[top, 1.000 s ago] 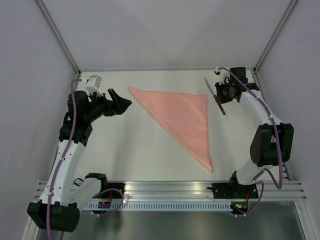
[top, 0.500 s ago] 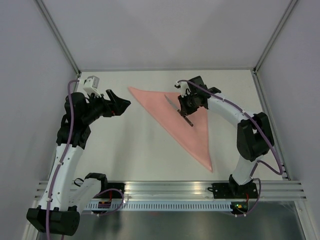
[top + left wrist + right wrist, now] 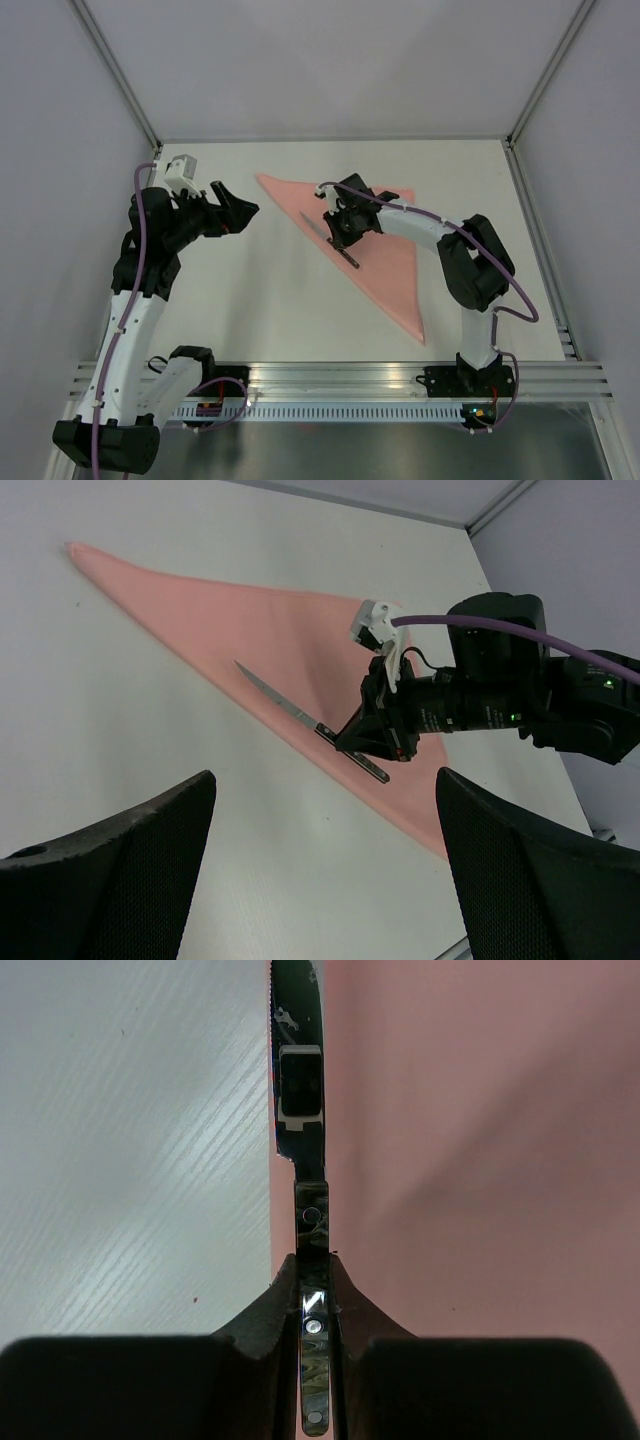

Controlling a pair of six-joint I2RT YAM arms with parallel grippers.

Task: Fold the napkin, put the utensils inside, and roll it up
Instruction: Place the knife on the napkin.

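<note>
Right gripper [image 3: 341, 238] has swung in from the far right corner, pinching the knife [image 3: 300, 1090] by its handle and lining it along the folded edge of the napkin [image 3: 385, 240] mid-table, probably for wrapping. Left gripper [image 3: 238, 205] waits wide open near the left edge.

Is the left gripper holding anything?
No: in the left wrist view the left gripper is wide open and empty, while the right gripper holds the knife.

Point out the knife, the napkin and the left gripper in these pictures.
knife [image 3: 277, 693]: left wrist view, middle of its blade.
napkin [image 3: 390, 270]: top external view, bare cloth toward its near corner.
left gripper [image 3: 238, 200]: top external view, midway between its open fingers.
</note>
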